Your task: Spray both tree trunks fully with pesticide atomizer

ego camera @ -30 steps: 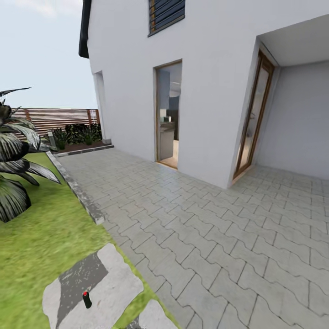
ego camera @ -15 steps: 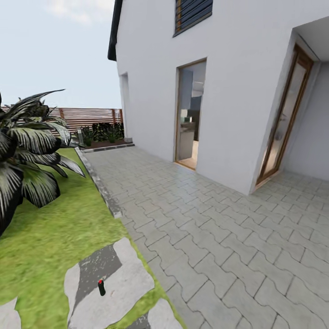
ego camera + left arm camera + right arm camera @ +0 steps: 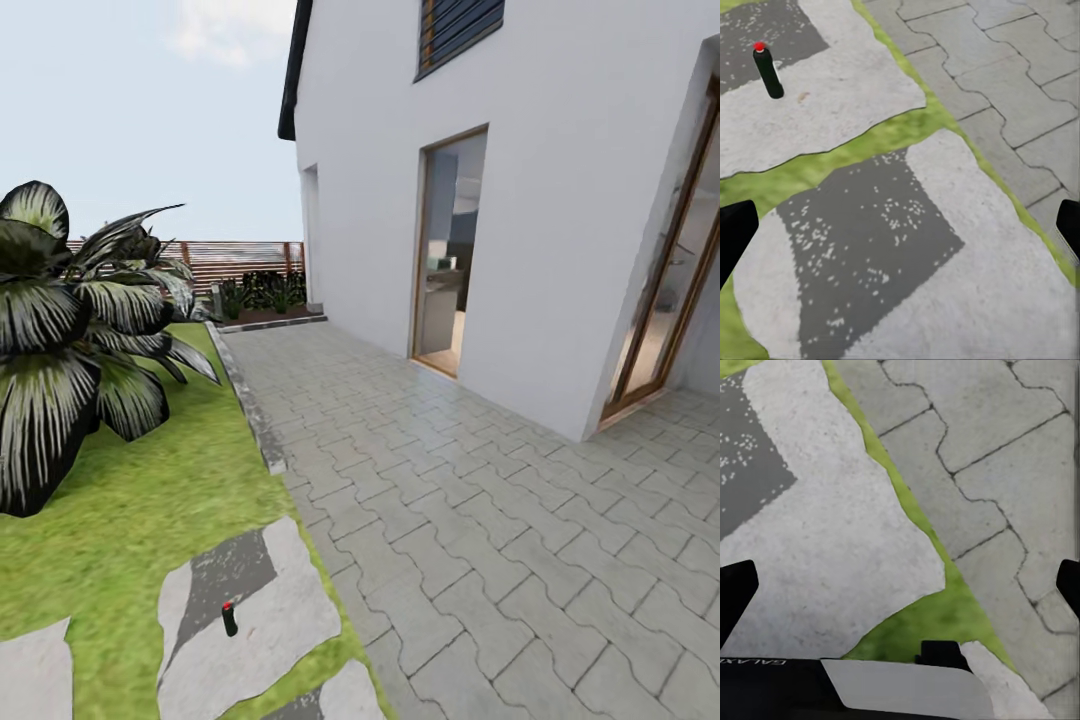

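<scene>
One small dark bottle with a red cap, the pesticide atomizer (image 3: 229, 619), stands upright on a pale stepping stone (image 3: 255, 630) in the grass, low in the head view; the left wrist view has it too (image 3: 768, 70), standing clear of the left gripper (image 3: 900, 229), whose dark fingertips (image 3: 735, 232) sit far apart at the frame edges, wide open and empty; the right gripper (image 3: 900, 585) is likewise spread wide, holding nothing, over stone and paving; beyond the stone, green lawn (image 3: 130, 500) meets grey interlocking pavers (image 3: 480, 520) along a kerb; a dark spiky palm (image 3: 70, 330) sits on the grass; further back, the white house (image 3: 540, 200) with its glazed door (image 3: 450, 250); farthest, a slatted wooden fence (image 3: 235, 255).
</scene>
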